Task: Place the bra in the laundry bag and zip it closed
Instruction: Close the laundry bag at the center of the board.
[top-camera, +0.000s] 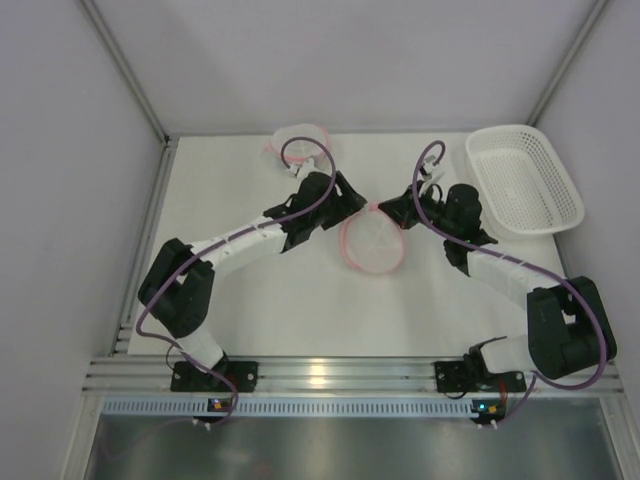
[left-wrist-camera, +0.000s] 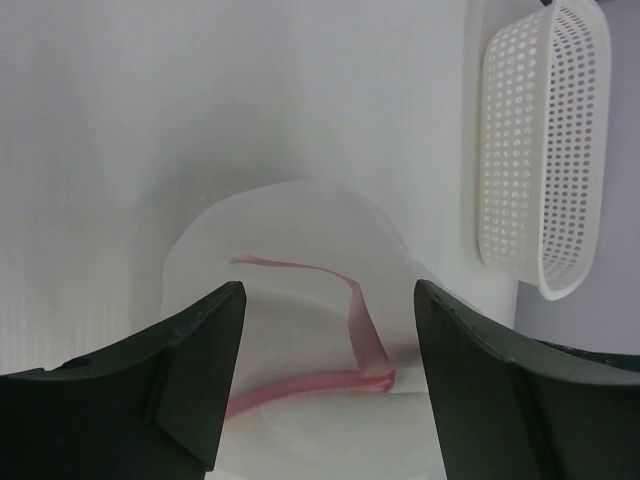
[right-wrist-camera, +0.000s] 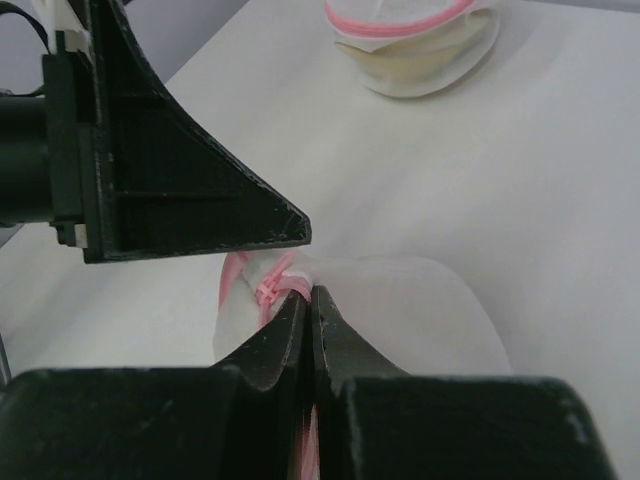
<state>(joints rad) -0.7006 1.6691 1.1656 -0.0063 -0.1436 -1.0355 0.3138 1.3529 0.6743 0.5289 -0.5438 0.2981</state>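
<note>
pinching pink zipper (right-wrist-camera: 267, 290) tight in right gripper (right-wrist-camera: 308, 297) at laundry bag (top-camera: 372, 248) far rim; left gripper (left-wrist-camera: 330, 335) wide open, empty, just beside. bag body nearward, zipper curving round rim.

The left tool (left-wrist-camera: 328, 292) stood open around the bag (left-wrist-camera: 290, 225), its pink zip (left-wrist-camera: 365, 335) curling between the fingers; a basket (left-wrist-camera: 545, 150) lay beyond.

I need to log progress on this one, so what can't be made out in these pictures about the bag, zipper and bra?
Contents of the laundry bag: too small in top view; opaque fabric in left wrist view.
How far the zipper is closed: right wrist view, the shut right gripper hides most of it.
Pink-rimmed item at the far edge: top view, a cable crosses it; bra or not, unclear.
</note>
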